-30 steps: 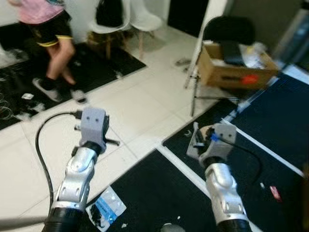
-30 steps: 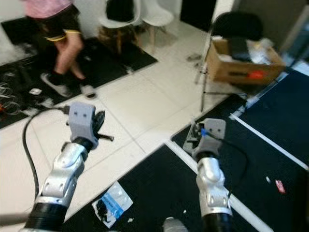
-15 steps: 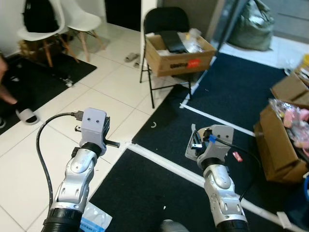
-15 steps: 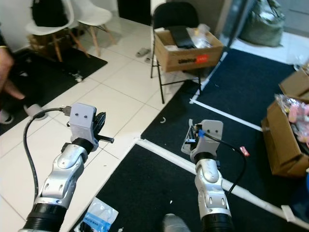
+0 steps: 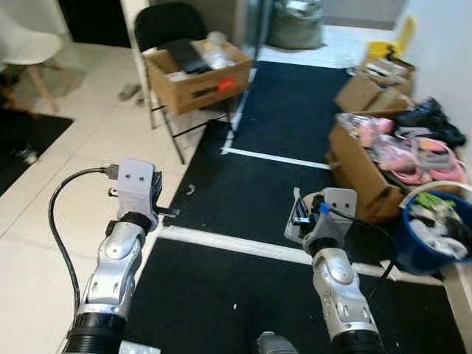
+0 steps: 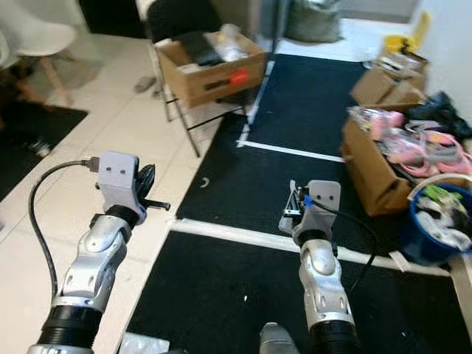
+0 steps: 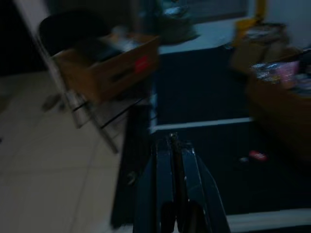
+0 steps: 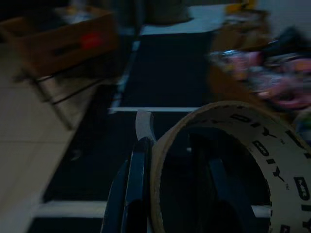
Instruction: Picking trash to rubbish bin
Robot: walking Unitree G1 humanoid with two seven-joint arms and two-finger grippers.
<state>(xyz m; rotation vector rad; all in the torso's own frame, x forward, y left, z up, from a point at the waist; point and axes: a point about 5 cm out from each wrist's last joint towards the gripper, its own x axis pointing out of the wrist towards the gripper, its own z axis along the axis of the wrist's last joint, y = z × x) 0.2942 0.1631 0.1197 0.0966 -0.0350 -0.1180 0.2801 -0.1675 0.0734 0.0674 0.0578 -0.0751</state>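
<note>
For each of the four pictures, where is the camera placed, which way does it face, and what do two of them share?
Left and right eye views: head camera, looking forward and down at both arms, left gripper and right gripper.
Left wrist view: looks along its closed fingers toward the cardboard box on the chair.
Right wrist view: looks along its fingers, which hold a tape roll.
Both wrist views share that box.

A black folding chair [image 5: 171, 29] carries an open cardboard box [image 5: 195, 74] of mixed items. Black mats [image 5: 295, 118] edged with white tape [image 5: 276, 158] cover the floor beside white tiles [image 5: 66, 184]. Further cardboard boxes [image 5: 365, 173] stand at the right wall. A grey sack [image 5: 295, 22] sits beyond.
</note>
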